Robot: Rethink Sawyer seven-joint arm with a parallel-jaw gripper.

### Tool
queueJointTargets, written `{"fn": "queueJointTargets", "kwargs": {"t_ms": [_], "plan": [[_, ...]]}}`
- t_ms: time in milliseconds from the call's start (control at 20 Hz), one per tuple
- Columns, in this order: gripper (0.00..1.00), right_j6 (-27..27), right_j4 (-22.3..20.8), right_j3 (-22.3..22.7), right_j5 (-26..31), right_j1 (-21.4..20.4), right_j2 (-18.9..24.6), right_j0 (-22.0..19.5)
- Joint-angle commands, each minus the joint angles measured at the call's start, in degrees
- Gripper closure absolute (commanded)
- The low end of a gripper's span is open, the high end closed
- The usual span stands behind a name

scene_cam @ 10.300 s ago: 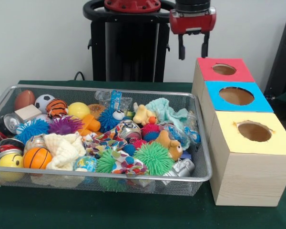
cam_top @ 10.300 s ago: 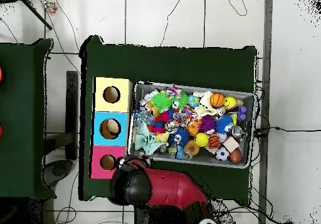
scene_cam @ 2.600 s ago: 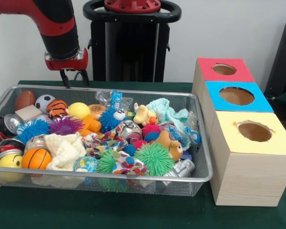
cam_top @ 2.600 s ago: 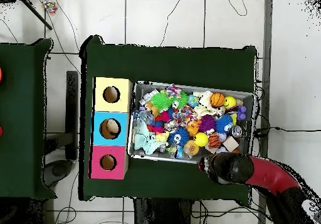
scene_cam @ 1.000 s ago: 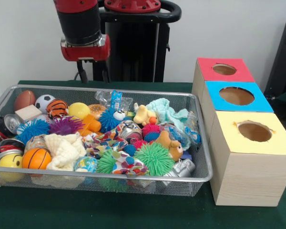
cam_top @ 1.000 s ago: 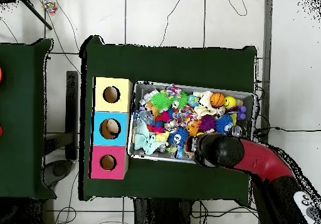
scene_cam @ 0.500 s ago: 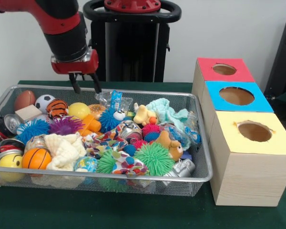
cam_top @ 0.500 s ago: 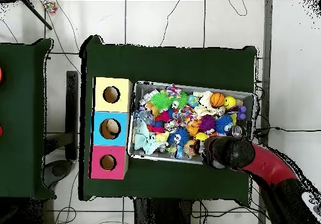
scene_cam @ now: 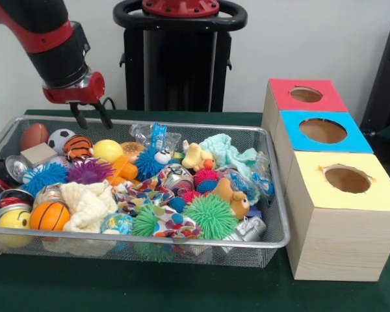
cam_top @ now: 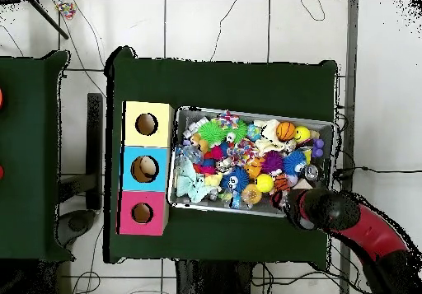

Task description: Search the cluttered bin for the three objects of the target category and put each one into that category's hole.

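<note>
The pincer (scene_cam: 91, 117) hangs above the far left corner of the wire bin (scene_cam: 182, 242), with its two fingers apart and nothing between them. It is tilted a little, and the tips are over the bin's far rim, just above the tiger-striped ball (scene_cam: 77, 147) and the soccer ball (scene_cam: 60, 138). In the overhead view the arm (cam_top: 363, 233) covers that corner of the bin (cam_top: 177, 155), and the pincer can be seen at the arm's end. The bin stands on the green worktop (scene_cam: 182, 292) and is full of toys: a football (scene_cam: 33, 135), a yellow ball (scene_cam: 107, 150), a basketball (scene_cam: 50, 215), a green spiky ball (scene_cam: 211, 216), a blue spiky ball (scene_cam: 44, 177), a purple spiky ball (scene_cam: 88, 171), a wood block (scene_cam: 38, 155) and a can (scene_cam: 175, 175). Beside the bin, on the other side from the pincer, there are three boxes in one row, each with a round hole on top: a red box (scene_cam: 305, 95), a blue box (scene_cam: 322, 130) and a yellow box (scene_cam: 346, 179). All toys lie inside the bin, and I cannot tell which category is the target.
</note>
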Motion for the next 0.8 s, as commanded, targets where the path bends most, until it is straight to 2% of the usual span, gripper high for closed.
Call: {"fn": "queueJointTargets", "kwargs": {"t_ms": [50,300,450,650,800], "plan": [[0.00,-5.27,-4.91,-4.34,-2.11,1.36,4.10,0.40],[0.00,2.71,-7.93,-5.15,-4.29,-1.69,-0.62,7.57],[0.00,8.25,-7.15,-4.92,-6.81,-1.21,-2.41,11.41],[0.00,9.91,-5.55,-4.69,-8.99,0.64,-3.04,13.90],[0.00,8.42,-4.08,-4.80,-9.61,2.23,-2.29,13.85]]}}
